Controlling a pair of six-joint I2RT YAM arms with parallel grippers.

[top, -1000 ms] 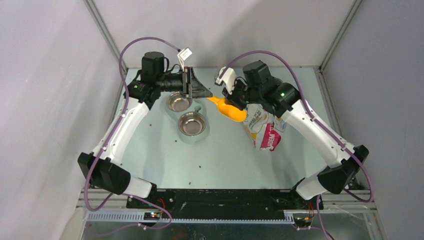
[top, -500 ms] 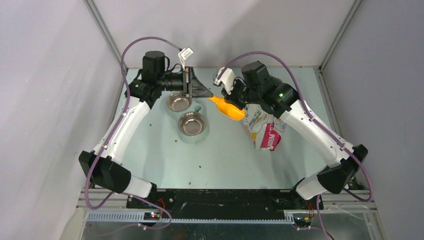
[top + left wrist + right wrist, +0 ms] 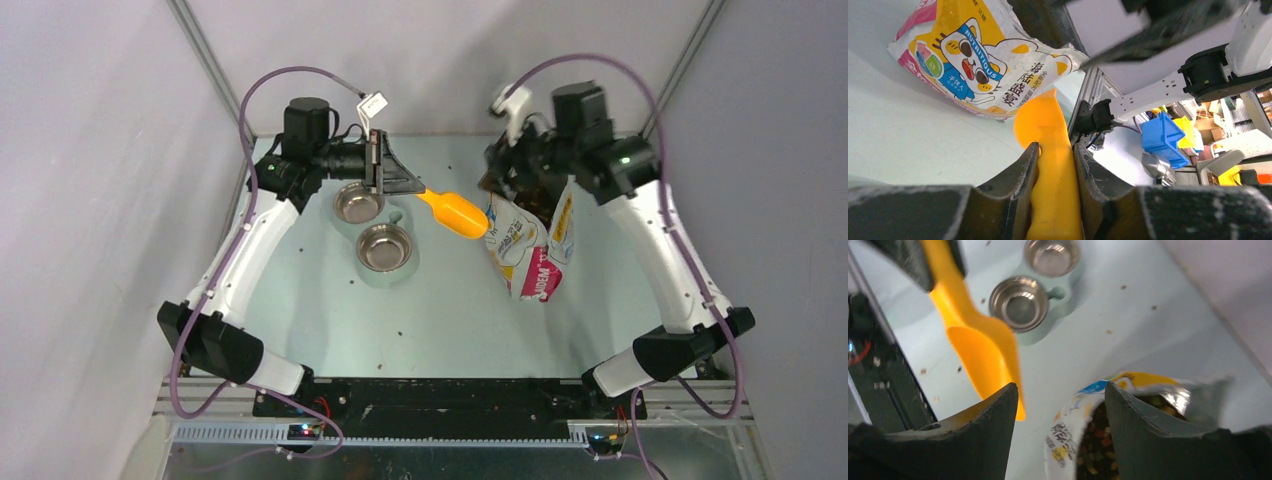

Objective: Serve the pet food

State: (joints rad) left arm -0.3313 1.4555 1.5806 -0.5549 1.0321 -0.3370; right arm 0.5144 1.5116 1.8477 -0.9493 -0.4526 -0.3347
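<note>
Flat, pale blue-green table (image 3: 450, 310), shut in by plain grey walls (image 3: 440, 60) at the back and on both sides. A few tiny brown crumbs (image 3: 403, 333) lying loose on the table top.

Two arms, one on each side. Two shiny metal bowls (image 3: 358, 204), close together in one pale holder (image 3: 400, 215). One orange scoop (image 3: 455, 213). One printed bag (image 3: 528, 262) with a cartoon cat on it, just to the right of the scoop, top end open.

Left gripper (image 3: 1054, 160) pinching the handle of the scoop tight from both sides. Scoop held out toward the bag, between the bowls and the bag, its cup end just beside the bag.

Right gripper (image 3: 1059, 390) spread wide with nothing between the fingers, hanging right over the open mouth of the bag.

Pet food (image 3: 1095, 442) down inside the bag: a dark heap of little bits with some green and red specks.
</note>
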